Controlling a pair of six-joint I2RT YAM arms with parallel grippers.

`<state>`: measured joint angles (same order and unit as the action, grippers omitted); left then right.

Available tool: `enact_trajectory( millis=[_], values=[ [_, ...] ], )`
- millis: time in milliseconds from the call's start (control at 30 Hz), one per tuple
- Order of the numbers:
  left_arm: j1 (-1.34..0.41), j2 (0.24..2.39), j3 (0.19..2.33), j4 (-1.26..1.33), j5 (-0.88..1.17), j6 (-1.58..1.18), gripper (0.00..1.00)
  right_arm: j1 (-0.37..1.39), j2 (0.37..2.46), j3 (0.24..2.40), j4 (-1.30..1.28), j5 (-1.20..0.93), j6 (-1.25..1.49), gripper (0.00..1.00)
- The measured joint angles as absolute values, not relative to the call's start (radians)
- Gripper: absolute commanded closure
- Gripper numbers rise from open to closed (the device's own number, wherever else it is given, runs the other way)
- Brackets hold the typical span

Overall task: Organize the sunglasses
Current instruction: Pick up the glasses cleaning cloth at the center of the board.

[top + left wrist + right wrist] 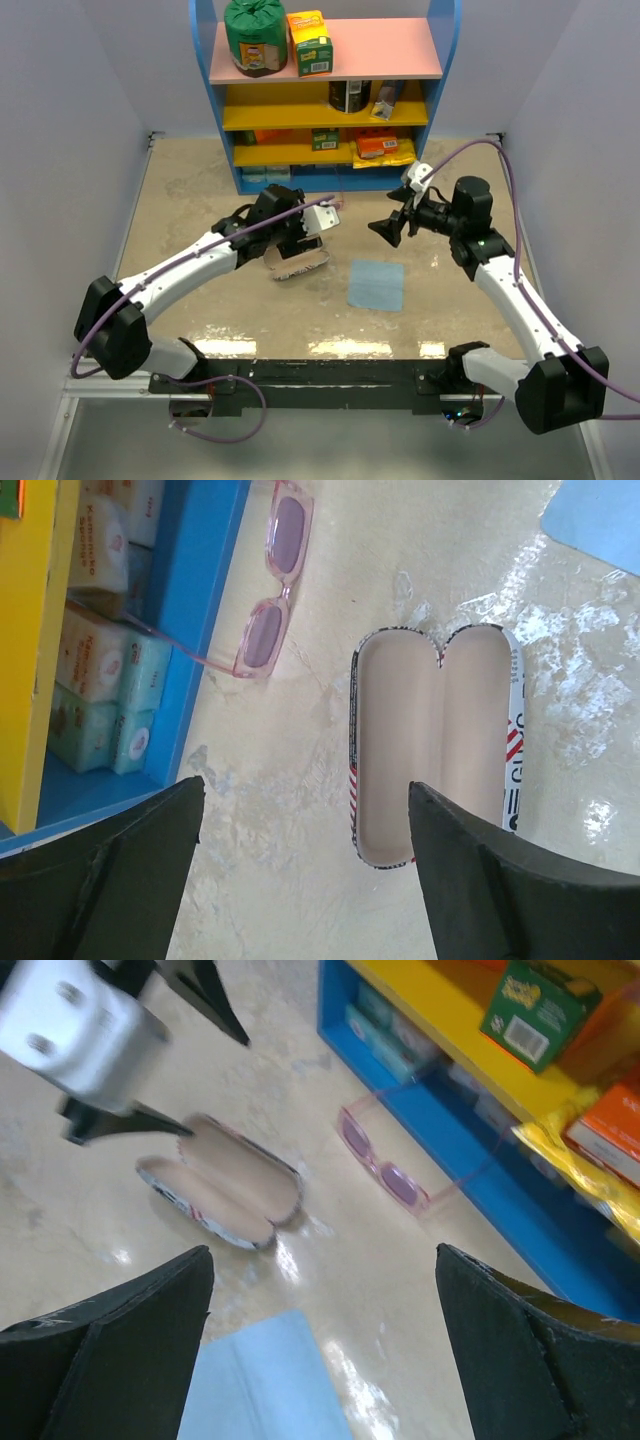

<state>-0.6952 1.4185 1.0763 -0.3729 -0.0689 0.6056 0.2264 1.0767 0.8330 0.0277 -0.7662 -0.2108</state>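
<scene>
The sunglasses (270, 590) lie flat on the table (190, 210) at its far edge, right up against the blue foot of the shelf unit (330, 100). Their pink-purple lenses face up, and both thin arms stick out over the shelf's base towards the packets stacked there. Nothing is touching them. A little nearer, around the middle of the worktop and slightly left of centre, a glasses case (435, 745) lies wide open with its pale lining up, clearly apart from the sunglasses. The left gripper (305, 783) hangs over that case with its fingers spread wide and nothing between them. The right gripper (322, 1250) is held above the worktop right of centre, pointing across towards the case and the sunglasses. Its jaws are also parted wide and empty. A light blue cloth (377, 285) lies flat just right of the case, closer to the near edge.
</scene>
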Motion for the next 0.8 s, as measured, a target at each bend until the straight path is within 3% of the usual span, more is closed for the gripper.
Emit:
enact_trajectory(
  millis=[200,400,800],
  values=[
    [-0.696,1.409,1.102,-0.398,0.014,0.592,0.13,0.225,1.185,0.990,-0.213,-0.667,-0.422,0.20],
    [-0.710,1.551,1.211,-0.411,0.116,0.583,0.15,0.221,1.214,0.941,-0.355,-0.585,-0.576,0.28],
    [-0.748,1.892,1.438,-0.458,0.274,0.514,0.22,0.153,1.419,0.925,-0.455,-0.563,-0.635,0.34]
  ],
)
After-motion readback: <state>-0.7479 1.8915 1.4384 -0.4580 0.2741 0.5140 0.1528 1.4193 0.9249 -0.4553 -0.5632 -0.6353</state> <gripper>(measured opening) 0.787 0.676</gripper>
